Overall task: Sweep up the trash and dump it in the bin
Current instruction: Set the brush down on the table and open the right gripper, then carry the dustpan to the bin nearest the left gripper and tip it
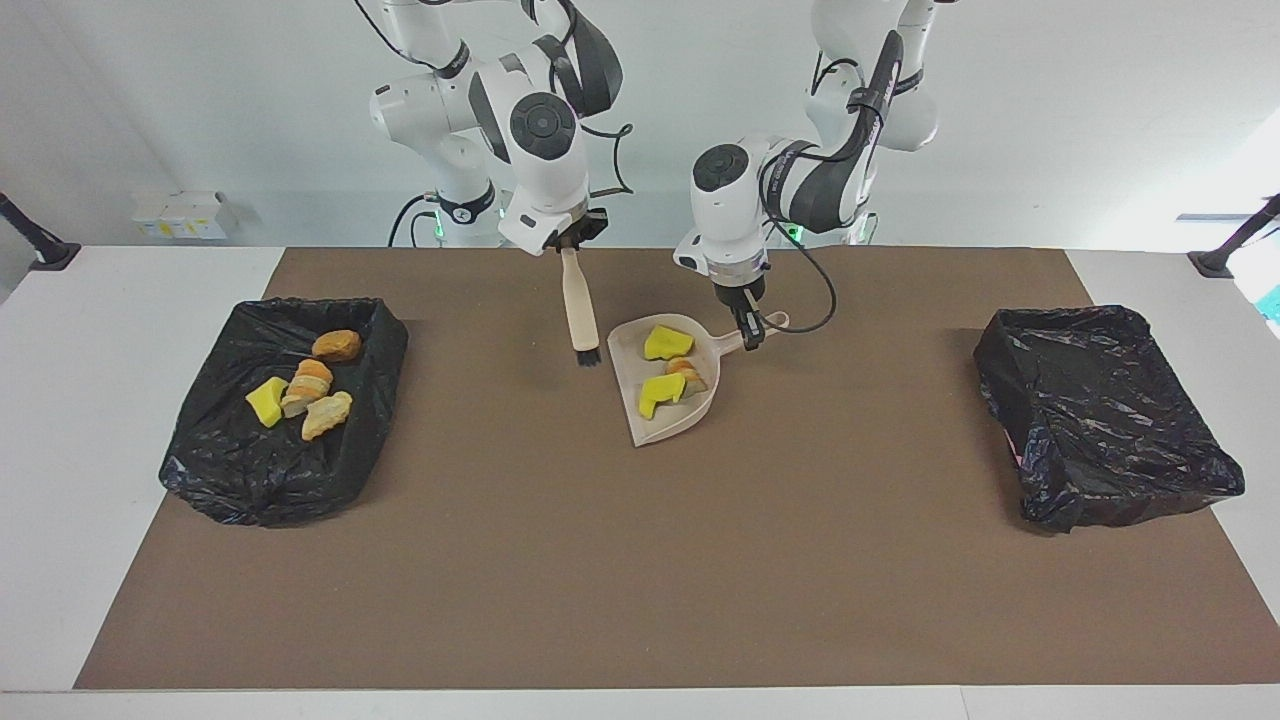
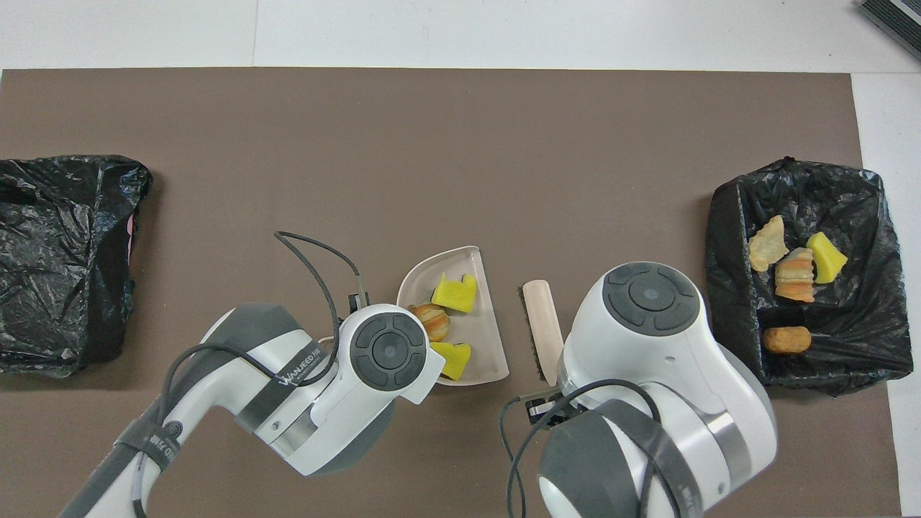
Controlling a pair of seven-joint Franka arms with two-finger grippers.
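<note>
Trash pieces (image 1: 668, 370) are sitting in the beige dustpan (image 1: 690, 413).
Left gripper (image 1: 750, 330) is clamping the dustpan handle; right gripper (image 1: 570, 243) is clamping the brush (image 1: 580, 310) upright beside it.

My trash (image 1: 668, 374) is split in two lots. Three pieces lie in my beige dustpan (image 1: 652, 420) mid-table: two bright yellow sponge chunks and one banded tan bread lump between them. Four more rest in my black-lined bin (image 1: 240, 470) toward the right arm's end: one yellow chunk (image 1: 266, 401), three golden-brown lumps.
</note>
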